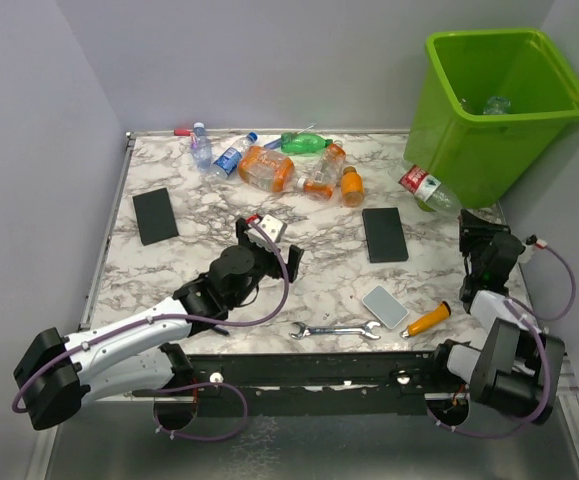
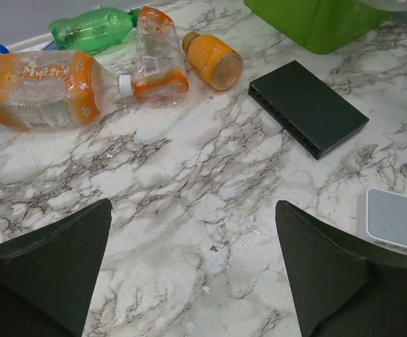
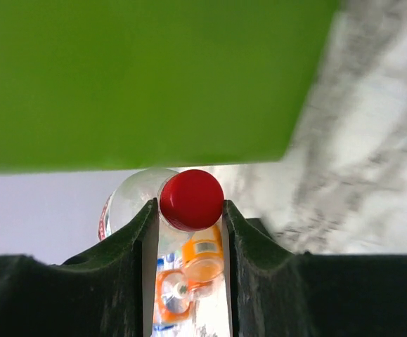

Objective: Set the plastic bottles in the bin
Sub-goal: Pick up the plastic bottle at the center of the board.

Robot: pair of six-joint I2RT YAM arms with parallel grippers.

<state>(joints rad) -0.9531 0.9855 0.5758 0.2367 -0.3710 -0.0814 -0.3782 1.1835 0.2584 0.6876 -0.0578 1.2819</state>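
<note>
While the right arm stands folded at the right edge of the table, its wrist points to the far side and the right gripper is closed on the red cap of a clear bottle with a red label. The fingers press the cap from both sides, with only a narrow gap between them. This bottle is held above the table right beside the green bin; whether it touches the wall, I cannot tell.

The left arm is stretched low across the middle of the table. The left gripper hangs above bare marble, spread wide and holding nothing.

Beyond it, near the far edge, lies a group of bottles: orange, green and clear ones, close together. Another bottle lies inside the bin. Two black slabs rest flat on the table, one on each side of the left gripper. A grey slab, a wrench and a screwdriver lie near the front edge, between the arms.
</note>
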